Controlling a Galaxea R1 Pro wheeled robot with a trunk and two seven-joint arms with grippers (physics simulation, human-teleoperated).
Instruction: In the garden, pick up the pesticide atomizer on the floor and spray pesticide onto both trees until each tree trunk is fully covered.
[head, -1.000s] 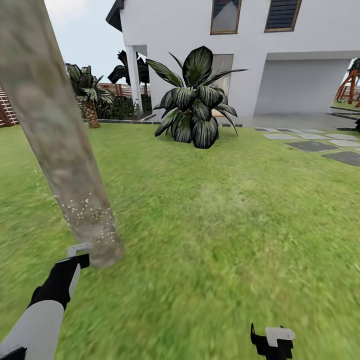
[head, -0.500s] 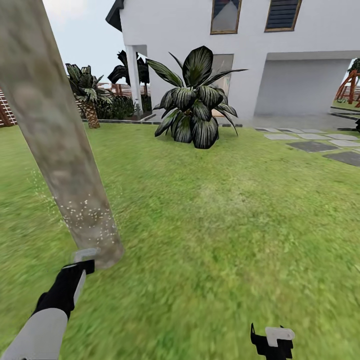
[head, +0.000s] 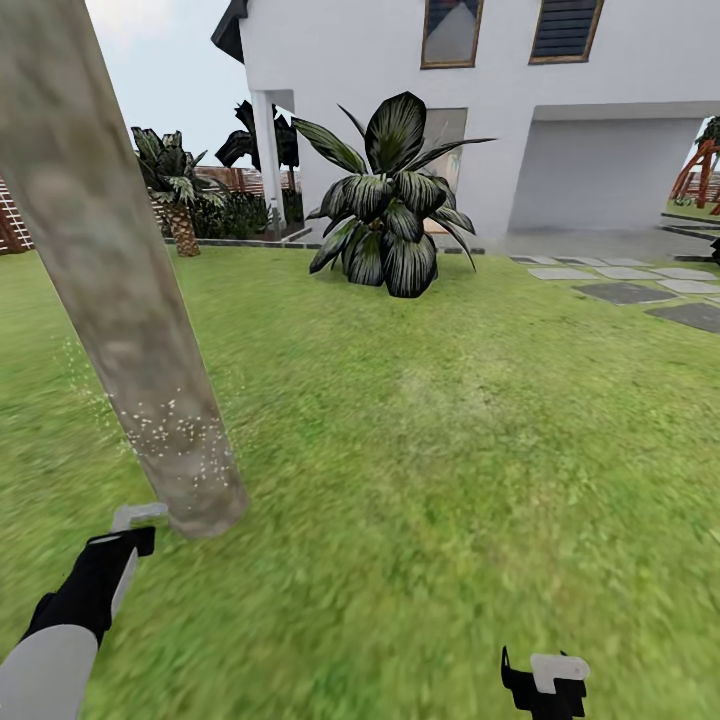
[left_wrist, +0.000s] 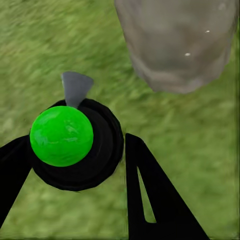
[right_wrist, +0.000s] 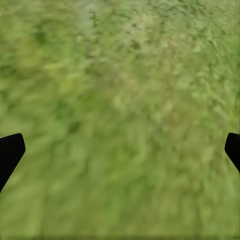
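The trunk (head: 120, 300) just ahead of the left gripper (left_wrist: 75, 170) looks matt and stone-like, mottled grey-brown, smooth, with white specks (head: 175, 425) dotting its lower part. Between that gripper's matt black plastic fingers (left_wrist: 150, 195) sits the atomizer (left_wrist: 70, 142): a glossy green ball in a dull black collar, with a flat grey nozzle (left_wrist: 76, 87). The grass (right_wrist: 120, 110) under the right gripper (right_wrist: 120, 150) is rough, blurred, unshiny green. The house wall (head: 640, 80) far beyond is plain matt white.
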